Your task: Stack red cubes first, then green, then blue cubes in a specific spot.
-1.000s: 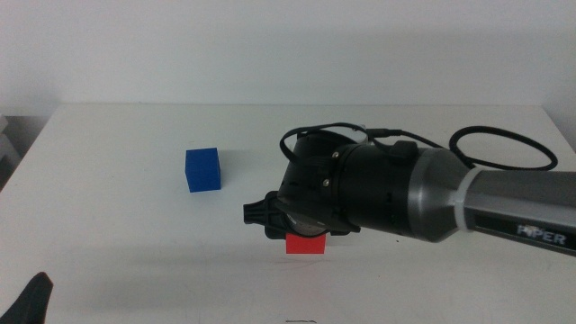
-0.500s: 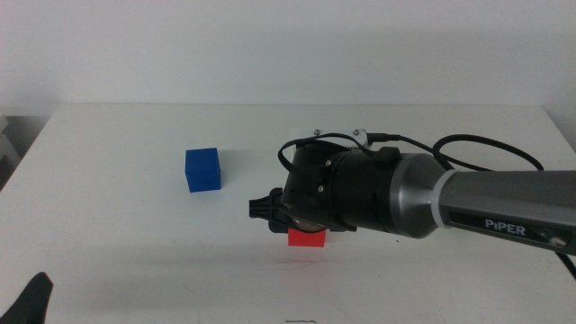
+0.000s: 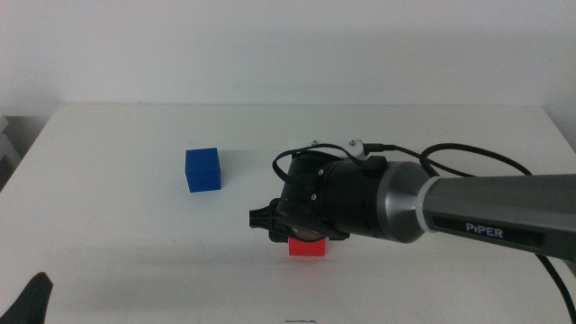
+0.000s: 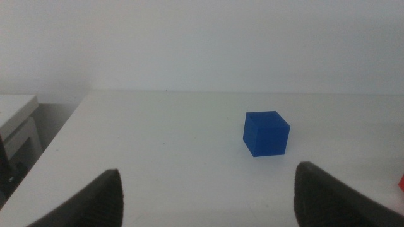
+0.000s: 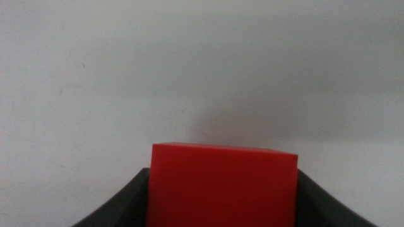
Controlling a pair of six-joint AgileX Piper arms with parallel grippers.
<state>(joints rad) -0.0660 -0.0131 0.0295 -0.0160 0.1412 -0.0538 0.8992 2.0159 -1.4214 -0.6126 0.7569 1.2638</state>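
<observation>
The red cube (image 3: 307, 247) sits low at the table's front centre, mostly covered by my right arm's wrist. In the right wrist view it (image 5: 222, 183) fills the space between the two jaws of my right gripper (image 5: 222, 195), which is shut on it. I cannot tell whether it touches the table. The blue cube (image 3: 202, 169) stands alone to the left and farther back, and also shows in the left wrist view (image 4: 266, 133). The green cube is out of view. My left gripper (image 4: 208, 195) is open and empty, waiting at the front left corner (image 3: 31, 301).
The white table (image 3: 108, 234) has bare surface to the left and front. The right arm's black cable (image 3: 468, 153) loops above the table at the right. A white wall rises behind the far edge.
The right arm has swung slightly, its wrist sinking toward the table. The red cube rose a little, then came down lower. The blue cube and left gripper have not moved.
</observation>
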